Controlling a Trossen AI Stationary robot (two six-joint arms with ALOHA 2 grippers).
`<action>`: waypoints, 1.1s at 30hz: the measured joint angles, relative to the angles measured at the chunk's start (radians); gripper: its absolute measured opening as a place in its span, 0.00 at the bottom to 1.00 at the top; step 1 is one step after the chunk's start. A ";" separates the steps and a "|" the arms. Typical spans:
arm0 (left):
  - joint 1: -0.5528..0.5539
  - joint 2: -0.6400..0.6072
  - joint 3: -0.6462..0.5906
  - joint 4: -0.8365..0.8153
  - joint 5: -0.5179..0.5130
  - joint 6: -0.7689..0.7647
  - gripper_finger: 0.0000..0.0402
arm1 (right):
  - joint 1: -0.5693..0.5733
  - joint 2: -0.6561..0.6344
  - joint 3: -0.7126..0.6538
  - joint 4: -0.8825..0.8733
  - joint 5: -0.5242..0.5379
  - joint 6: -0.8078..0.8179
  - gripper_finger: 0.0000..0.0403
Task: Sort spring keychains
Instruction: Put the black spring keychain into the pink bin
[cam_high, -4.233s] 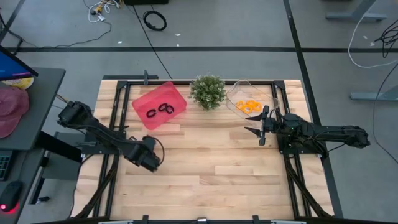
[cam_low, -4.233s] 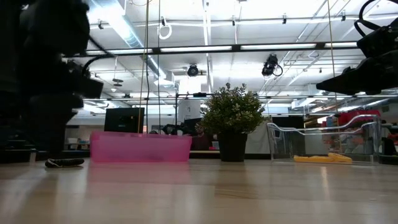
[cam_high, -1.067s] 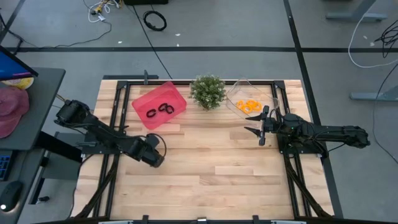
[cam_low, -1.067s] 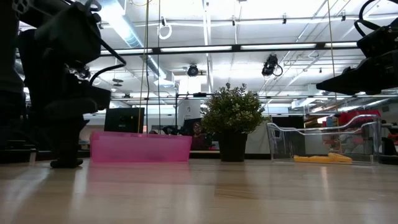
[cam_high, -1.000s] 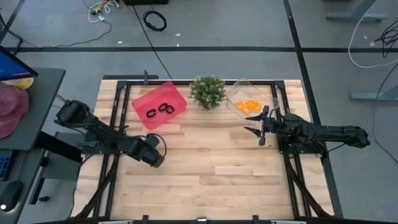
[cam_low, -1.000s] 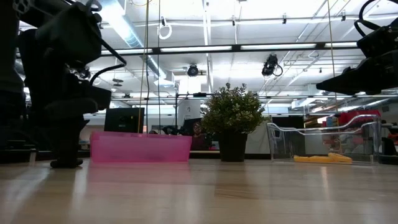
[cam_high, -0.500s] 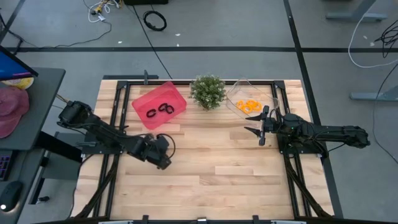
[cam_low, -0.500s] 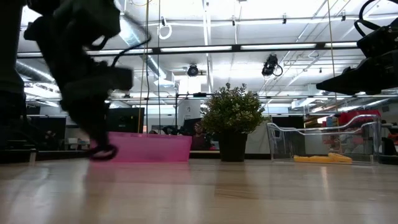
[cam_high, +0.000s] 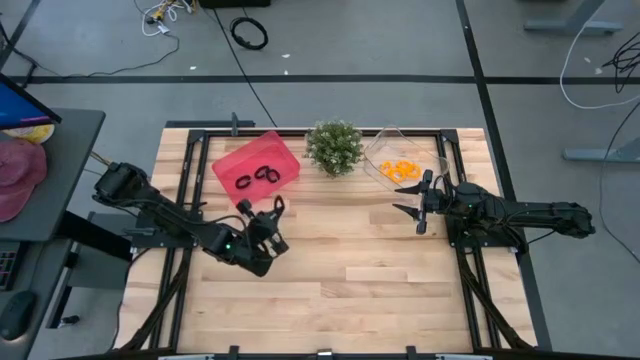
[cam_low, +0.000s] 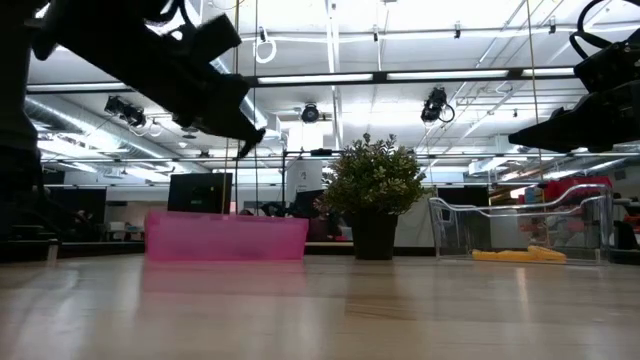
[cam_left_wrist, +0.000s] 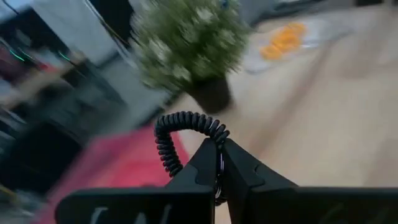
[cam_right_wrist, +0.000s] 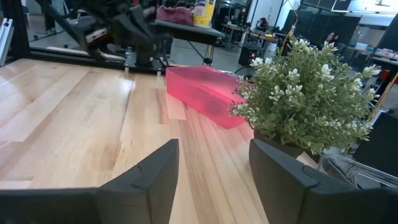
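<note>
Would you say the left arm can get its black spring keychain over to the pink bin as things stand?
Probably yes: the left tool, shut on the black spring keychain, is lifted beside the pink bin, with nothing between.

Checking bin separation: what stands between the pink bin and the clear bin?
In the high view, the potted plant stands between the pink bin and the clear bin.

**No readable text**

No word, label, brand, number or sign can be read in any of the four views. The container standing in the background of the right wrist view bears markings, but they are too small and blurred to make out. Nothing on the counter carries lettering.
</note>
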 joint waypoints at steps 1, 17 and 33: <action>-0.006 0.005 0.000 0.000 -0.045 0.031 0.02 | 0.000 0.000 0.000 0.000 0.000 0.000 0.49; 0.209 0.194 0.000 -0.003 -0.315 0.347 0.02 | 0.000 0.000 0.000 0.000 0.000 0.000 0.49; 0.456 0.194 0.000 -0.042 -0.258 0.432 0.02 | 0.000 0.000 0.000 0.000 0.000 0.000 0.49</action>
